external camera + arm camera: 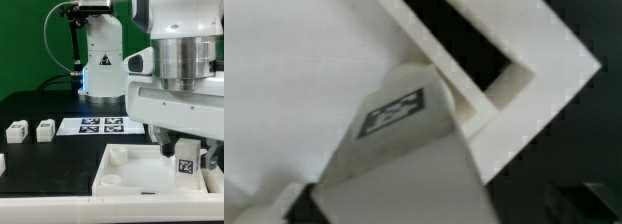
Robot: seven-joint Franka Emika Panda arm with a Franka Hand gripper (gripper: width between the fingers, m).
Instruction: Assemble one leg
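The leg [185,161] is a small, chunky white plastic block with a black-and-white square tag on the face turned toward the exterior camera. It sits between the two fingers [167,151] of the claw [186,150], which is opening around it. In the wrist view the leg [402,150] fills the middle of the picture as a pale, slightly tapering block, its tag [397,107] showing near the far end.

The leg stands on the large flat white tray-like piece [125,170], on the part of it toward the exterior view's right. The wrist view shows the tray's raised rim [491,75] running just beside the leg's tagged end.

Relative to the tray, two more small white blocks [45,129] and [15,130] stand on the dark counter [40,105] well apart from it, toward the exterior view's left. The marker board [100,125] lies flat on the counter just behind the tray.
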